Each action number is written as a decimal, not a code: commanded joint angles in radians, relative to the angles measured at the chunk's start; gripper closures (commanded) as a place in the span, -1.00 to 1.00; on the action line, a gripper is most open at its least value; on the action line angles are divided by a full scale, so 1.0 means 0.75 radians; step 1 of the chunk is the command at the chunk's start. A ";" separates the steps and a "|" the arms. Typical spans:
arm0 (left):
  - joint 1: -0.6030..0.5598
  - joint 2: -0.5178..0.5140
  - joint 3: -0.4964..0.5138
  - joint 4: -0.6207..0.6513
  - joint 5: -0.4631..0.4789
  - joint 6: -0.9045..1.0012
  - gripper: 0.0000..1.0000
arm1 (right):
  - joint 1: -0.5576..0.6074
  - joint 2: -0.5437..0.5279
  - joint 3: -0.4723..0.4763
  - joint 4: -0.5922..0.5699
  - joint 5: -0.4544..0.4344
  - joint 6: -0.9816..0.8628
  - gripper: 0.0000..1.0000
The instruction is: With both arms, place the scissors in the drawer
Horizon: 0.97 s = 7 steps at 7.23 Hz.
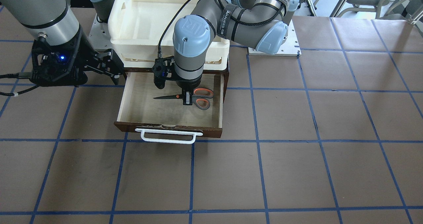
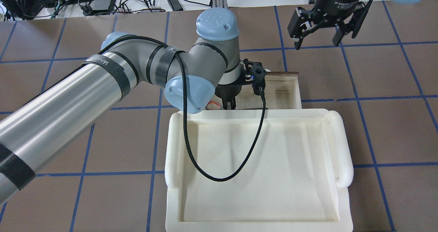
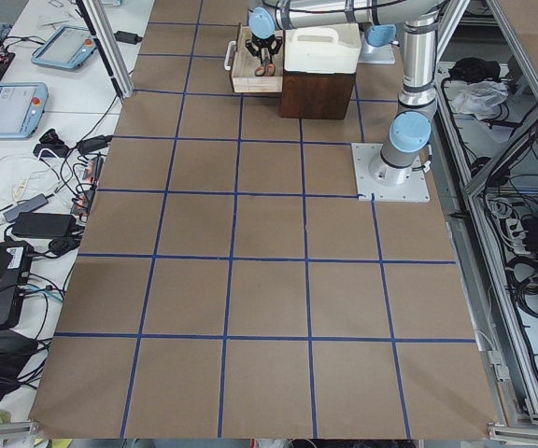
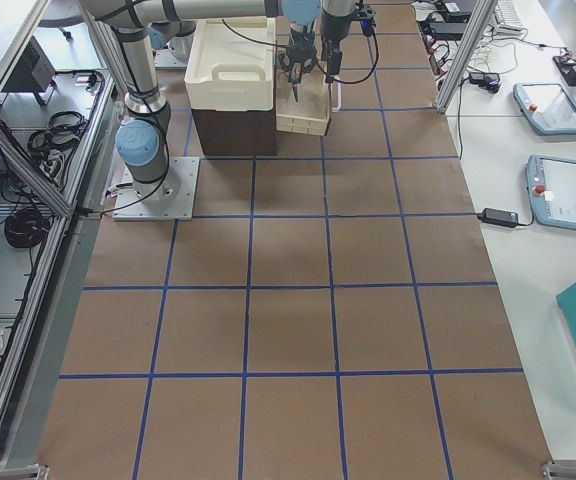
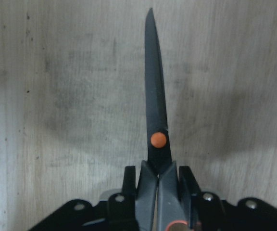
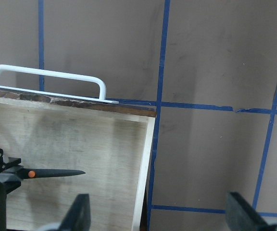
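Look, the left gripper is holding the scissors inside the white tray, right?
Not quite. The left gripper is releasing the scissors inside the open drawer, not the white tray. The exterior front-facing view shows it.

One scissors (image 1: 177,96), one drawer (image 1: 148,110), one cream tray (image 2: 172,150); left claw (image 1: 187,100), right claw (image 2: 316,41): two.

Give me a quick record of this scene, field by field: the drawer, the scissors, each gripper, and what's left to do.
Drawer: open, white handle facing away from the robot
Scissors: blades closed, level, inside the drawer; contact with its floor unclear
Left gripper: opening around the scissors just behind the orange pivot
Right gripper: open, holding nothing, off to the drawer's side
Tray: cream-white, on top of the dark box
Remaining: probably finish releasing the scissors, then close the drawer
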<state>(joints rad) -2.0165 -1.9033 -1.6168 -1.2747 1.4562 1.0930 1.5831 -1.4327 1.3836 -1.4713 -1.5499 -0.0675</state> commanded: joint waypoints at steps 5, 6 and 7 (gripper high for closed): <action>-0.001 0.069 0.014 -0.018 0.014 0.001 -0.61 | 0.000 0.000 0.002 0.002 -0.007 -0.002 -1.00; 0.013 0.105 0.020 -0.025 0.018 -0.003 -0.61 | 0.000 0.000 0.002 0.002 -0.009 -0.002 -1.00; 0.040 0.152 0.029 -0.045 0.044 -0.076 -0.61 | 0.000 0.000 0.002 0.002 -0.007 0.000 -1.00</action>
<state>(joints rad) -2.0051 -1.8278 -1.6031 -1.2947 1.4730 1.0782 1.5831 -1.4329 1.3852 -1.4697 -1.5563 -0.0687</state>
